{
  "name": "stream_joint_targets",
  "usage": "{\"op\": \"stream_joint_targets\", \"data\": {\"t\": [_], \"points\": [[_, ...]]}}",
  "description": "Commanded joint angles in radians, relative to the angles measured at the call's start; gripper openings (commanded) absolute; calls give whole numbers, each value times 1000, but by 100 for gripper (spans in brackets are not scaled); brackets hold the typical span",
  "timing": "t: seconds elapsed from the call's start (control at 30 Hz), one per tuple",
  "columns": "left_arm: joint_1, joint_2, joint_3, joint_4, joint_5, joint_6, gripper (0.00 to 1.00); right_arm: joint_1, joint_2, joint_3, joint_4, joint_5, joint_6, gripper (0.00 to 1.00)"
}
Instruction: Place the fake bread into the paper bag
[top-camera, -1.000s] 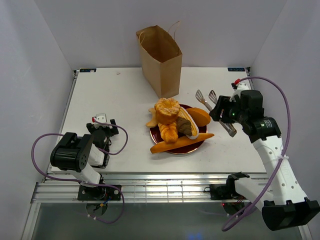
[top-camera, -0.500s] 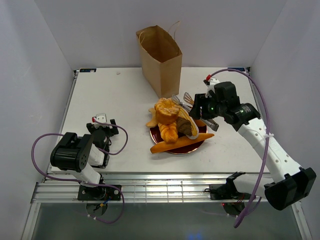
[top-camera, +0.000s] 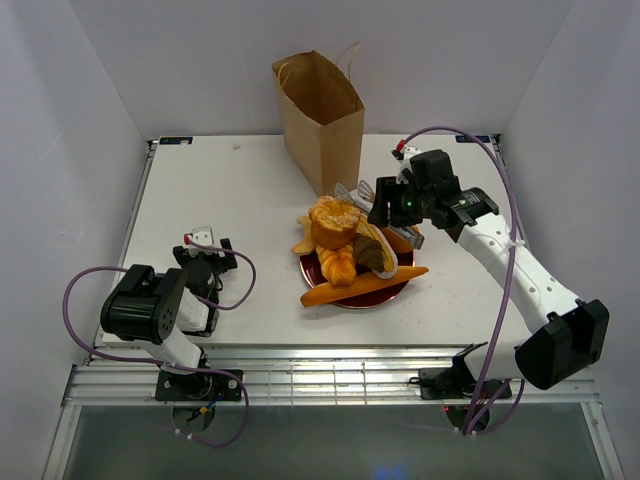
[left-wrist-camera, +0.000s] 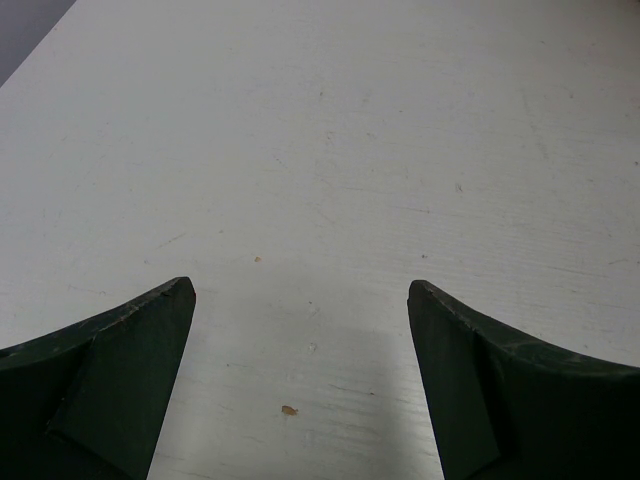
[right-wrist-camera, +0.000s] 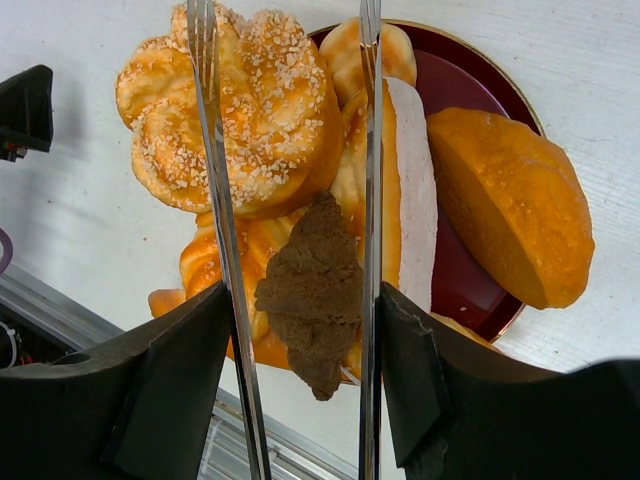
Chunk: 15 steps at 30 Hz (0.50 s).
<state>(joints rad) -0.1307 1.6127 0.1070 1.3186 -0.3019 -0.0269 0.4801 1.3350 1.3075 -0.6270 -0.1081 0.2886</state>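
The white tabletop is carrying everything in view. The paper bag is standing upright and open-mouthed at the far side, just beyond the pile of food. The right arm is reaching in from the right toward the middle, while the left arm is sitting folded near the front left edge.

A dark red plate is lying in the middle of the tabletop, near the foot of the bag. All of the fake bread is sitting heaped on it, outside the bag:
- a long baguette is lying across the near rim
- an oval loaf is resting at the right side
- a sugar-crusted bun is topping the pile
- a white-filled roll is leaning beside the bun
- a dark brown croissant is lying between them

The right gripper is clamping a pair of metal tongs. Their two blades are standing apart over the pile, one crossing the bun and the other running along the filled roll. Whether they are touching the bread cannot be told.

The left gripper is hovering with its fingers spread wide over bare tabletop, holding nothing.
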Motion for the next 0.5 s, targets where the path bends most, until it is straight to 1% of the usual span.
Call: {"op": "stream_joint_targets", "data": {"t": [0.0,0.13,0.47], "points": [[3,-17,10,102,14,-13,98,25,10,45,23,21,9,63],[3,-17,10,103,14,-13,98,34,13,29,23,73,9,63],[5,-17,10,102,14,-13,98,38,27,36,-8,48,12,62]]}}
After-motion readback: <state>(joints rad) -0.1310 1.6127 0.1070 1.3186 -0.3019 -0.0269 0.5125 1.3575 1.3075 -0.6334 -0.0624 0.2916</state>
